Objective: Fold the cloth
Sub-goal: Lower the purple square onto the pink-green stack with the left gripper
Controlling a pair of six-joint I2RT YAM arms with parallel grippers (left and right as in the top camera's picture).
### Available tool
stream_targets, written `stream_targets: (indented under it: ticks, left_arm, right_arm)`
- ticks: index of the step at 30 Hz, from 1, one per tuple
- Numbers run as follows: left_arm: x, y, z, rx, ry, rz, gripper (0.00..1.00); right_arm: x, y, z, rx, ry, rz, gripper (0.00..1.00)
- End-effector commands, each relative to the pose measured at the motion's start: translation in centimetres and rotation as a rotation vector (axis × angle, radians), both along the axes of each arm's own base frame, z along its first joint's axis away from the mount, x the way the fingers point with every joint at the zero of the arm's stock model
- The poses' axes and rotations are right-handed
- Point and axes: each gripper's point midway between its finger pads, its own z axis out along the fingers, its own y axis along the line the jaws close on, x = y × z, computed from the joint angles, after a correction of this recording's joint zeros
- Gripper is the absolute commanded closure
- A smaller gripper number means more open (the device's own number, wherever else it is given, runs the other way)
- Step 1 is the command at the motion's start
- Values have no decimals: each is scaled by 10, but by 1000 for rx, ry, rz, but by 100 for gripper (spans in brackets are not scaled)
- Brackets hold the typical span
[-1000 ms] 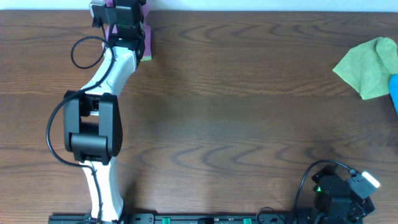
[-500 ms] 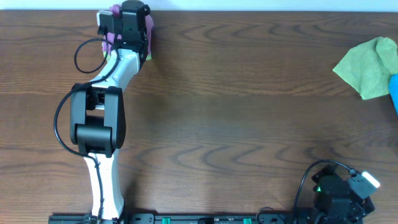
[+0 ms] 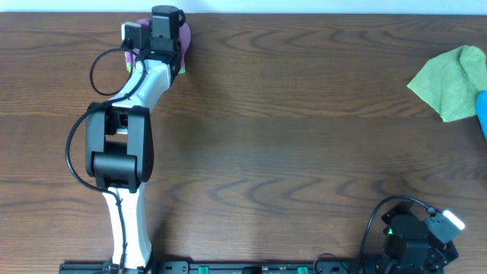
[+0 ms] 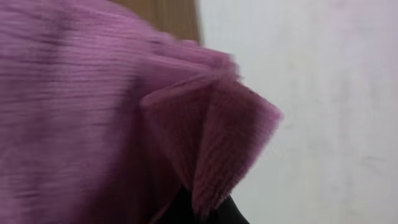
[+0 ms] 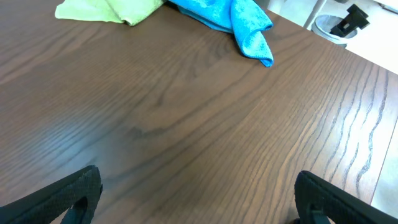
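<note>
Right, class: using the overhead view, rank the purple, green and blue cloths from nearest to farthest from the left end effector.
1. Purple cloth: far-left corner of the table, held in the left end effector.
2. Green cloth: far right.
3. Blue cloth: at the right edge, just beyond the green one.

The thin lilac ribbed microfibre cloth [image 3: 184, 36] sits at the far left edge of the dark wooden table [image 3: 289, 152], well apart from the crumpled lime-green cloth [image 3: 453, 80] at the far right, with the bright blue cloth [image 5: 239, 22] just beside it.
</note>
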Motion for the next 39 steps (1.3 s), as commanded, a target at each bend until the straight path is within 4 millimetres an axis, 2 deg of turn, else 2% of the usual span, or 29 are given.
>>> stream_targets:
  ticks: [1, 12, 23, 24, 26, 28, 29, 31, 32, 36, 39]
  left_arm:
    - [-1, 12, 30, 8, -22, 12, 94]
    - [-19, 40, 54, -1, 12, 46, 94]
    - [-45, 44, 29, -31, 157, 72, 94]
    - [-46, 44, 28, -31, 162, 72, 90]
    - [-46, 44, 28, -31, 163, 72, 74]
    - [-46, 44, 28, -31, 162, 71, 71]
    - [-46, 44, 28, -31, 162, 71, 55]
    - [-46, 43, 28, -32, 163, 69, 12]
    - [-46, 43, 28, -36, 164, 65, 5]
    - [-45, 41, 27, -43, 164, 57, 5]
    - [-45, 32, 27, -80, 168, 17, 5]
  right_arm:
    - [-3, -2, 0, -4, -8, -22, 1]
    - [-3, -2, 0, -4, -8, -22, 1]
    - [-3, -2, 0, -4, -8, -22, 1]
    - [-3, -2, 0, -4, -8, -22, 1]
    - [-3, -2, 0, -4, -7, -22, 1]
    - [-3, -2, 0, -4, -8, -22, 1]
    - [-3, -2, 0, -4, -8, -22, 1]
    - [-2, -2, 0, -3, -8, -22, 1]
    - [-3, -2, 0, -4, -8, -22, 1]
    - [-3, -2, 0, -4, -8, -22, 1]
    - [-2, -2, 0, -3, -8, -22, 1]
